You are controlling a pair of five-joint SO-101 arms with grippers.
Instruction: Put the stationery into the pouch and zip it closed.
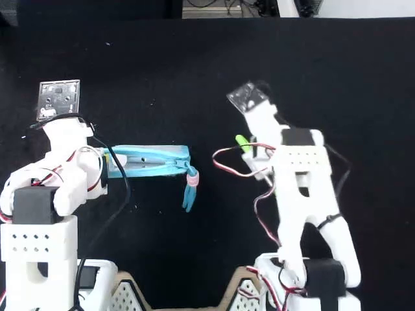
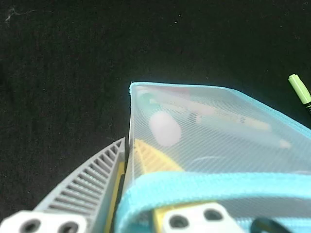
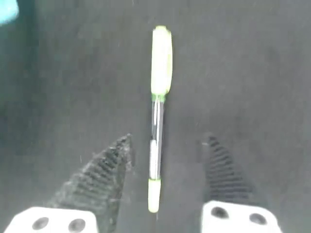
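Observation:
A translucent blue-trimmed pouch (image 1: pixel 152 161) lies on the black table, with its zipper strap (image 1: pixel 190 186) hanging off its right end. My left gripper (image 2: pixel 129 145) is shut on the pouch's (image 2: pixel 209 131) left end. One grey finger (image 2: pixel 92 179) lies outside the mesh. Through the mesh I see a white eraser-like piece (image 2: pixel 164 128) and pens (image 2: pixel 233 120). A green pen (image 3: pixel 158 121) lies on the table between the fingers of my open right gripper (image 3: pixel 168 140), which hovers just above it. In the high view the pen's (image 1: pixel 242 142) tip pokes out from under the right arm.
The table (image 1: pixel 194 65) is covered with a black cloth. The arm bases stand at the front edge. A red and white cable (image 1: pixel 227 162) loops off the right arm toward the pouch. The green pen (image 2: pixel 299 89) lies a little way past the pouch's far end.

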